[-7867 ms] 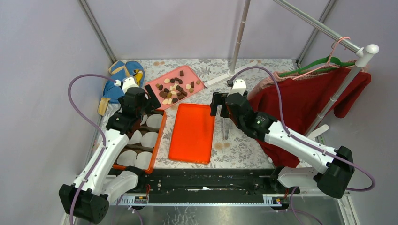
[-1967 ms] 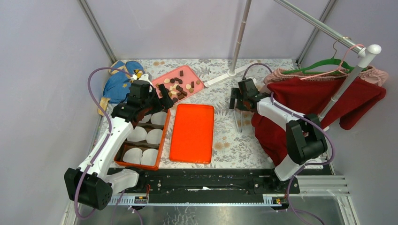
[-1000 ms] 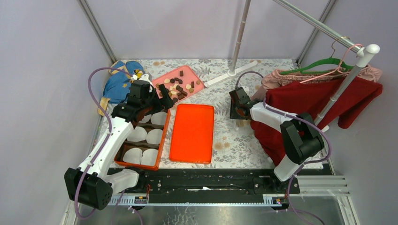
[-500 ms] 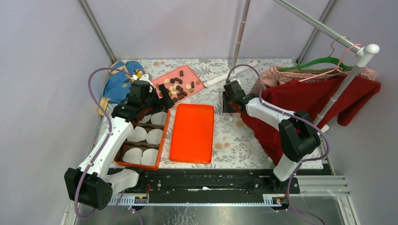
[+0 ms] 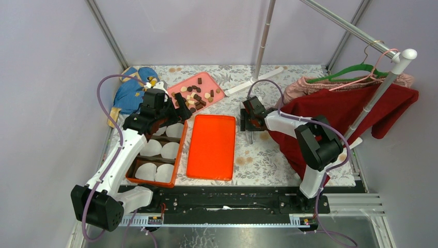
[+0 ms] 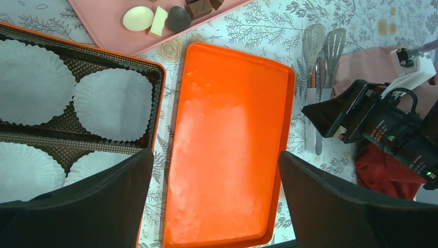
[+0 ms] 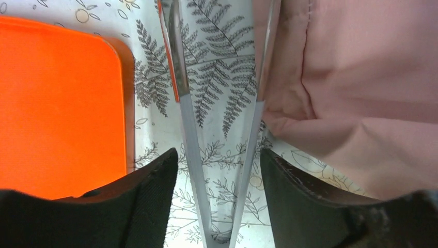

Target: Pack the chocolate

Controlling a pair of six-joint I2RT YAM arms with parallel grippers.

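Floral tablecloth [image 5: 261, 160] covers the bench, grey walls around.

Layout, overhead view: the chocolate [image 5: 193, 95] lies loose on the pink tray [image 6: 100, 18], upper centre of the frame. None is packed yet. The orange box [image 6: 161, 93] sits left of centre with white paper liners [image 6: 113, 103] in its dark compartments, and the liners in view hold nothing. The orange lid [image 5: 212, 147] lies flat just beside the box, off it, so the compartments stay reachable.

Left gripper [image 5: 178, 108]: your jaws stand at full spread with nothing between them. It hovers over the far end of the box, near the tray's lower edge. Judgement: standby, not working.

Right gripper [image 7: 218, 155]: fingers at a middling gap, each just outside one arm of the metal tongs [image 7: 186, 121] towards the hinge. The blades point away and stand apart. It hangs right of the lid, beside a pink cloth [image 7: 361, 77]. Judgement: the pieces are far smaller than your fingers, hence the tongs.

Next move, judged: grip the tongs, carry them up-left to the tray and squeeze gently. With too loose a hold the tool may twist or slip.
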